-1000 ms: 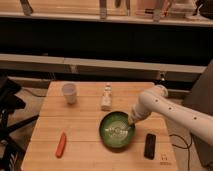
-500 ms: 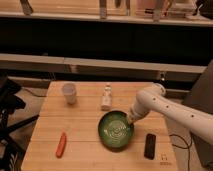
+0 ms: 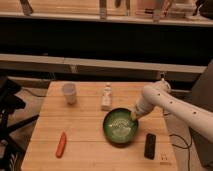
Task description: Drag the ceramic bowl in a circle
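**Bowl at lower centre, gripper at its upper-right rim**

Subject item: the bowl [image 3: 120, 126] sits upright on the table [image 3: 82, 131], in the lower centre of the frame and slightly right of the table's middle. It is glossy green, with pale rings inside and a dark rim. It is the largest item on the surface.

Gripper: the gripper [image 3: 134, 116] is at the bowl's upper-right rim, with its tip at or just over the edge. The bowl therefore lies to the lower left of the gripper. Whether the tip is touching the rim cannot be confirmed. Whether the gripper is open, closed or gripping the rim cannot be told from this view.

Arm: the white arm [image 3: 172, 107] enters from the right edge of the frame, runs up and leftward to a joint, then bends down to the gripper.

Surrounding items, all apart from the bowl:
- A bottle [image 3: 106, 96], white, stands just above the bowl and slightly left.
- A cup [image 3: 69, 93], pale, stands upright in the table's upper left.
- An orange stick [image 3: 61, 144] lies flat at the lower left, well apart from the bowl.
- A black bar [image 3: 150, 146] lies flat near the bowl's lower right.
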